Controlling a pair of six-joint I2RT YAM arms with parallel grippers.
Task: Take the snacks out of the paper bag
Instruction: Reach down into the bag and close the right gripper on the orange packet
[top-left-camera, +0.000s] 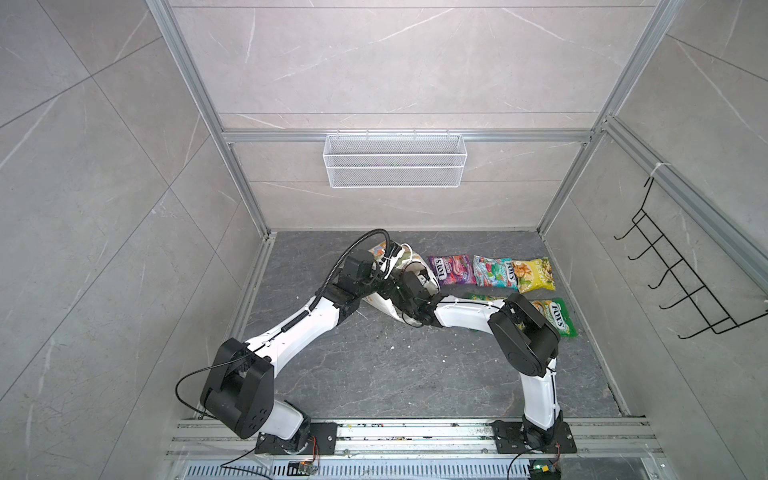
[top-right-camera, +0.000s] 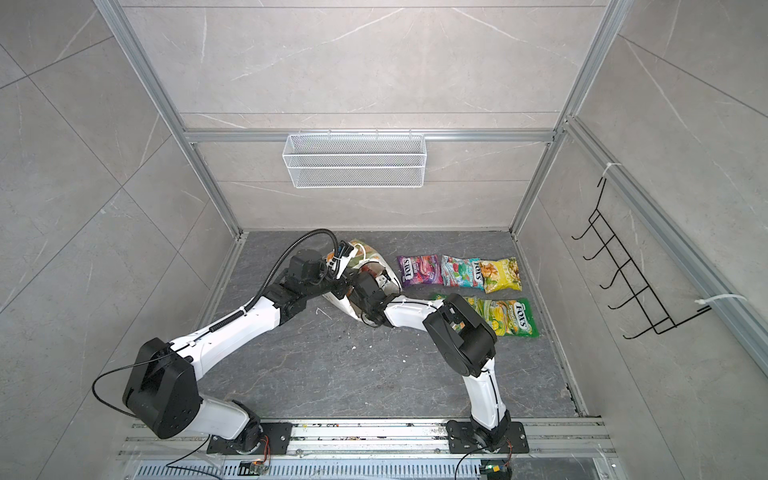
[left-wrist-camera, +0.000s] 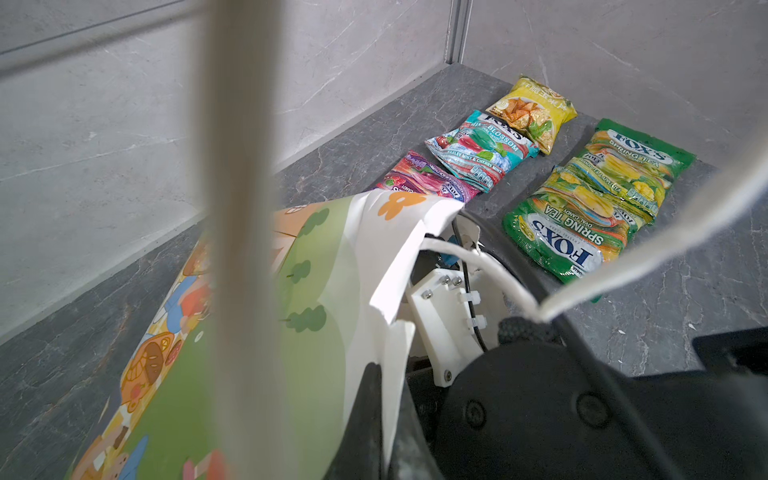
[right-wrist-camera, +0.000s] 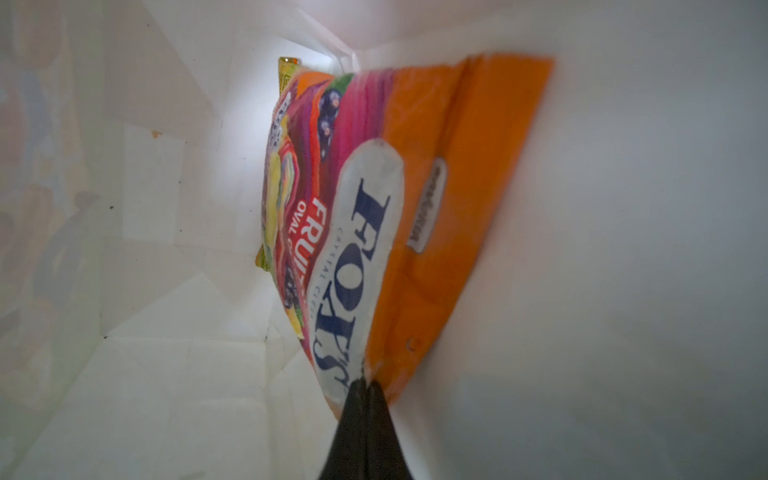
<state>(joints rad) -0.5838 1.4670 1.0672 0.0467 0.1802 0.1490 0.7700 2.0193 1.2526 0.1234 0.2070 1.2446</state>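
Dark stone bench (top-left-camera: 374, 374), paper bag (top-right-camera: 368, 251) lying mid-frame in both top views. My left hand (left-wrist-camera: 523, 328) pinches the rim of its mouth; my right hand (right-wrist-camera: 365, 386), inside, is clamped on the orange packet (right-wrist-camera: 436, 208). Next, I reckon: draw it straight out.

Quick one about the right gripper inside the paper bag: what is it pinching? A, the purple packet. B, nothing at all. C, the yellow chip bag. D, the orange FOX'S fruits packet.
D: in the right wrist view the right gripper is shut on the corner of the orange FOX'S packet, with the white inside of the paper bag around it.
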